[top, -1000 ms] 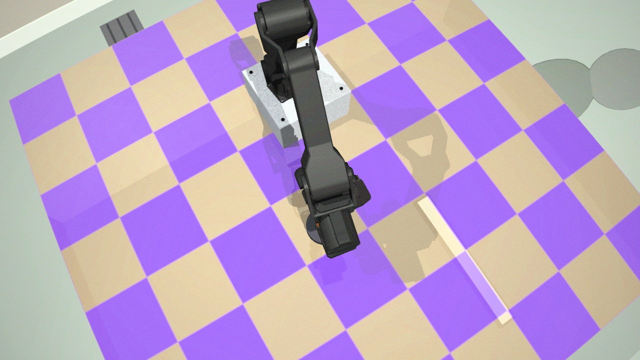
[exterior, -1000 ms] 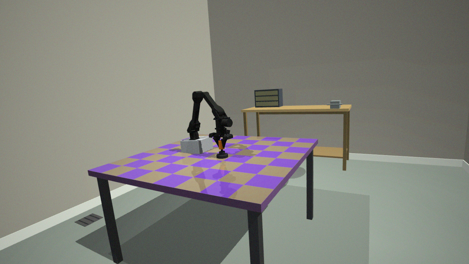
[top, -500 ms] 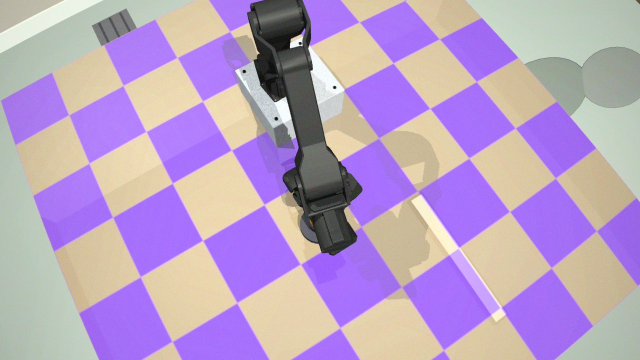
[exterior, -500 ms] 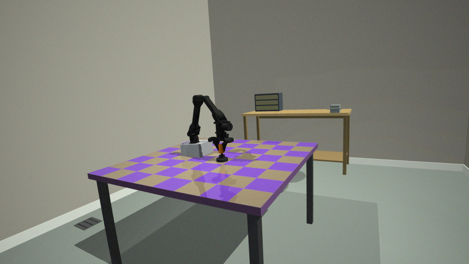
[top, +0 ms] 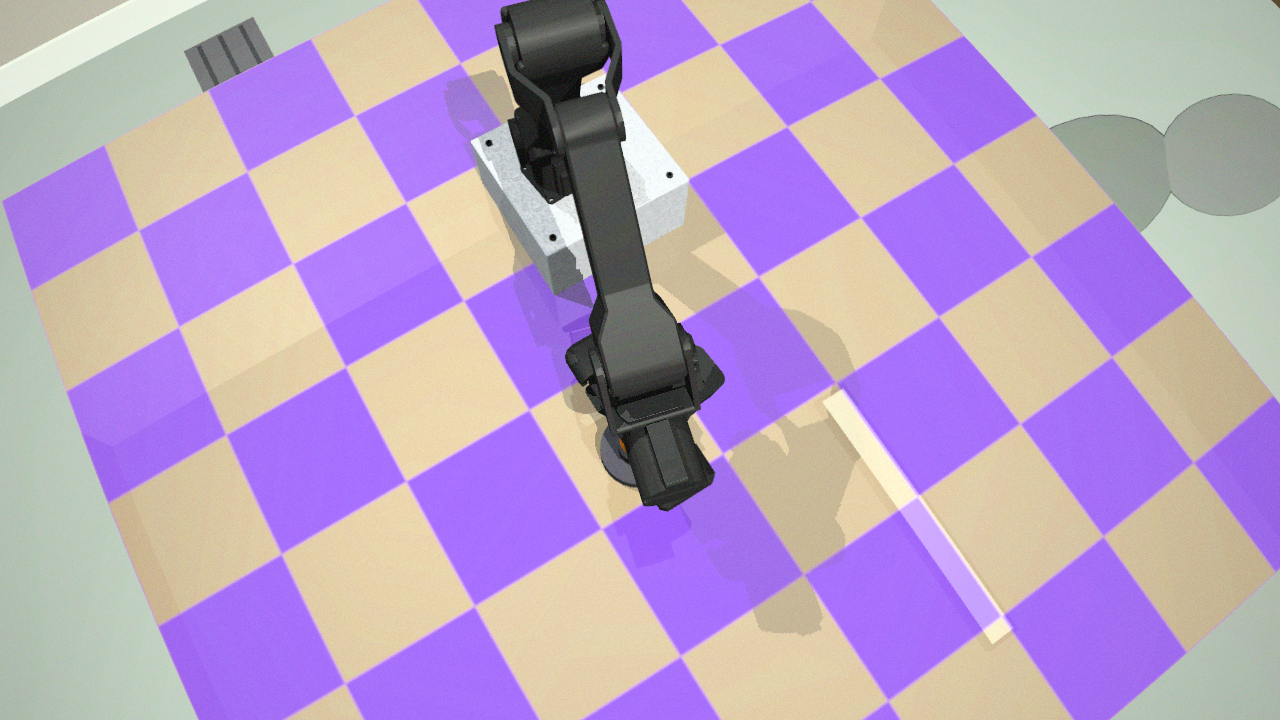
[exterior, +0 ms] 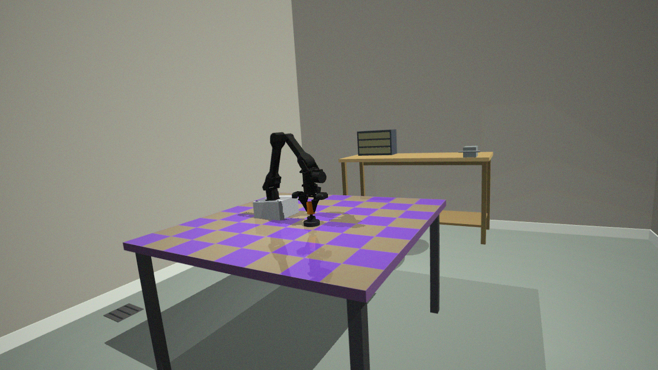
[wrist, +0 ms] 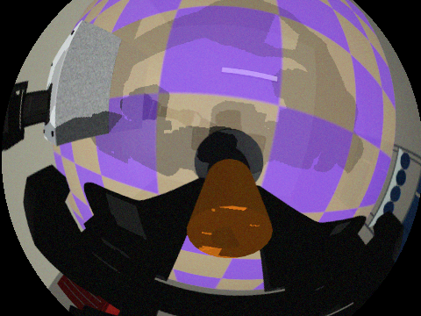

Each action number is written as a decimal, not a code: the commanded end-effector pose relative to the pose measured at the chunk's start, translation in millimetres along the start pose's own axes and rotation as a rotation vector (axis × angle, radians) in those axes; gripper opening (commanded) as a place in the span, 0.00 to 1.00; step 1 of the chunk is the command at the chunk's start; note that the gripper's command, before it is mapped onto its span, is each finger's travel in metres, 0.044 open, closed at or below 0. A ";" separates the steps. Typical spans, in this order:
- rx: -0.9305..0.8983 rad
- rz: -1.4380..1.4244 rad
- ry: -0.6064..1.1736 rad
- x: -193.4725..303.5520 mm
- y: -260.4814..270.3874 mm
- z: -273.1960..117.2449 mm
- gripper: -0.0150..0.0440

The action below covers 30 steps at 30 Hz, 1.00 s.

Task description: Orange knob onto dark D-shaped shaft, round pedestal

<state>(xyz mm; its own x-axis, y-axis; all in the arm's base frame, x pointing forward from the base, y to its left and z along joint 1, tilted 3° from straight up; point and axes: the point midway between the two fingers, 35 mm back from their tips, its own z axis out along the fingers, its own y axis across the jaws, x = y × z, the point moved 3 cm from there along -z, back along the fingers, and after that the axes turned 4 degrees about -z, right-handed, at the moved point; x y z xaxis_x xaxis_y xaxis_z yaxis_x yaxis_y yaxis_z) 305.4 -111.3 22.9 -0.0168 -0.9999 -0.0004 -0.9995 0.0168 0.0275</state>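
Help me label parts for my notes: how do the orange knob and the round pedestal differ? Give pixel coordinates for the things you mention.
The orange knob (exterior: 309, 208) (wrist: 230, 211) is orange; the round pedestal (top: 617, 465) (exterior: 311, 223) (wrist: 255, 154) is dark. The knob is narrow, the pedestal's base wider. The knob is held between the gripper's fingers, while the pedestal stands on the table. Both look rounded.
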 end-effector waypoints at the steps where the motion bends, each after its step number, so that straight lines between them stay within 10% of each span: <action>1: 0.001 -0.003 0.004 0.6 0.1 0.8 0.25; 30: 0.000 -0.212 0.004 0.4 -0.4 0.1 0.25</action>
<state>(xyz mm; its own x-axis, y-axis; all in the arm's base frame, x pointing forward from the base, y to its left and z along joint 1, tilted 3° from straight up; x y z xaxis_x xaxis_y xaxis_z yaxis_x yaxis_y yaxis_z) 305.7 -111.3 23.8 0.1896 -0.9818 -0.0059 -0.9815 -0.1897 0.0265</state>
